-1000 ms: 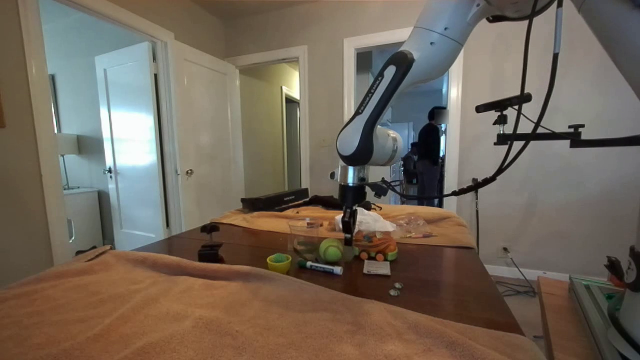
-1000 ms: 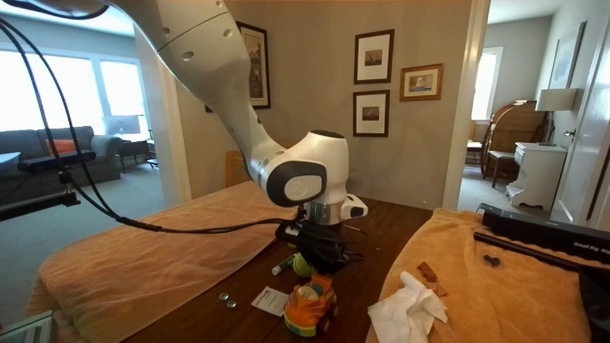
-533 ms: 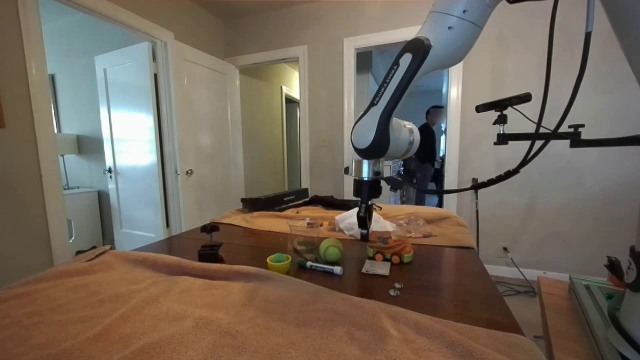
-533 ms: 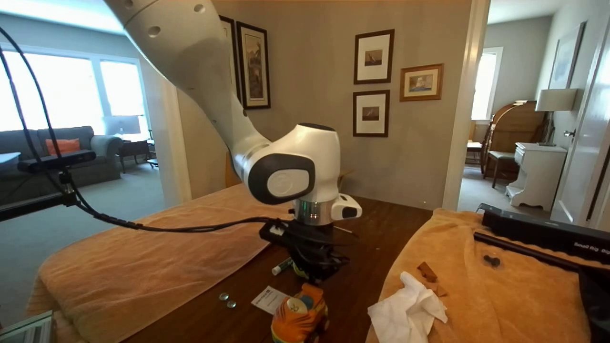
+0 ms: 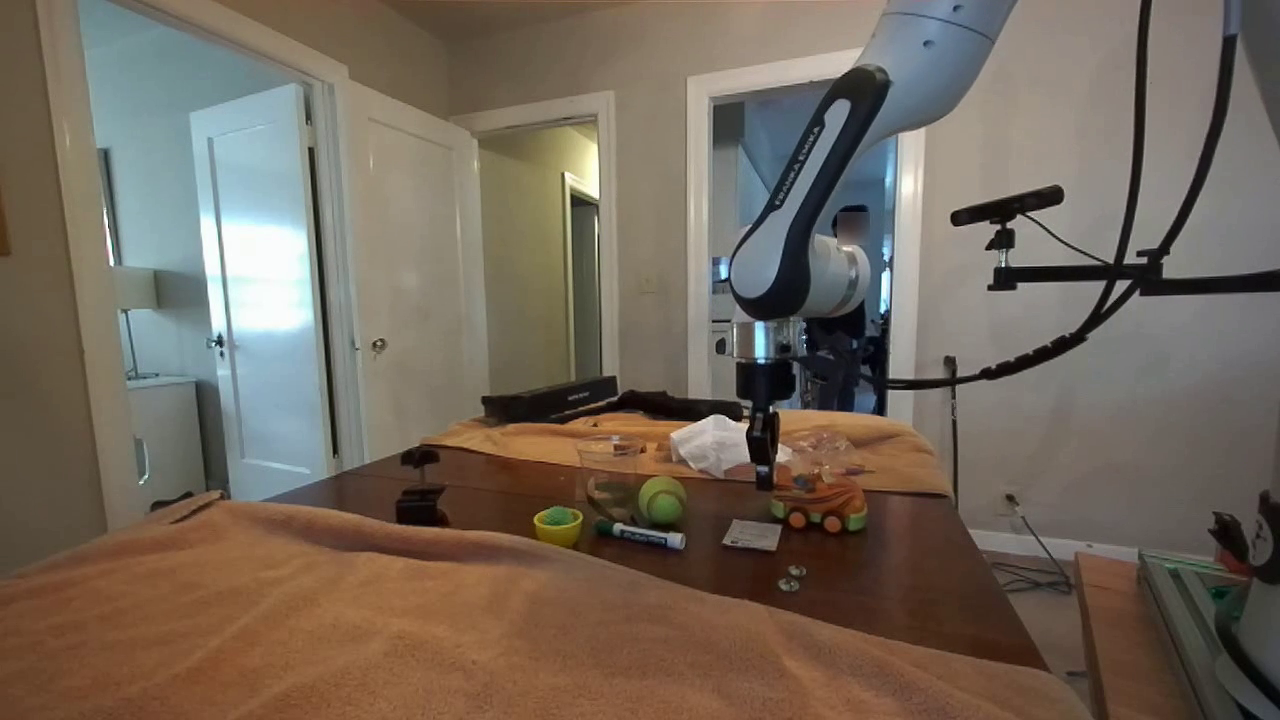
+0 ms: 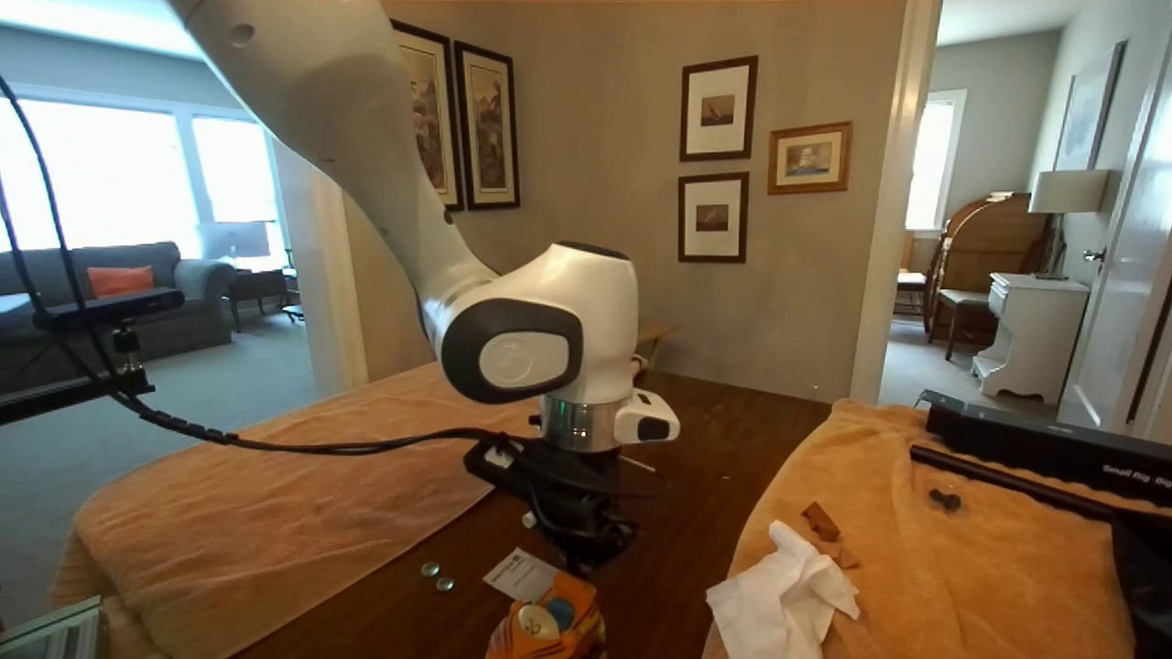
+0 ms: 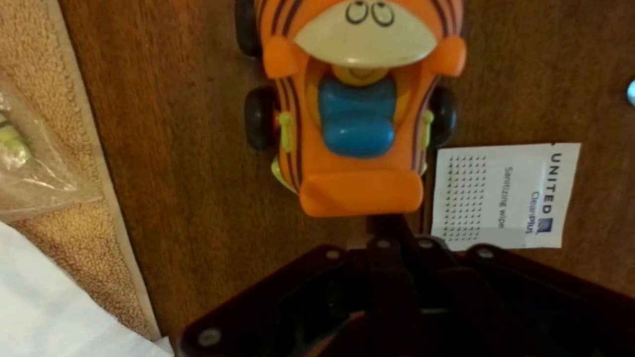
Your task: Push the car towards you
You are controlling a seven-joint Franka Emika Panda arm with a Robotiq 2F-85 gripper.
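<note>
Toy car [image 7: 359,173] on the desk [image 7: 173,148], its far end cropped by the wrist view's upper edge. The tool [image 7: 391,228] stands closed beside it; contact is indistinct.

tennis ball [image 5: 661,500]: near marker [image 5: 642,536] | wipe packet [image 7: 506,196]: flat on table [image 5: 900,595] | white tissue [image 6: 786,595]: on orange towel [image 6: 998,577]

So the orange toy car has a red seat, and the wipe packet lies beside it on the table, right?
Not quite: the wrist view shows the seat is blue, not red. The toy car is orange, with the wipe packet beside it on the table.
</note>
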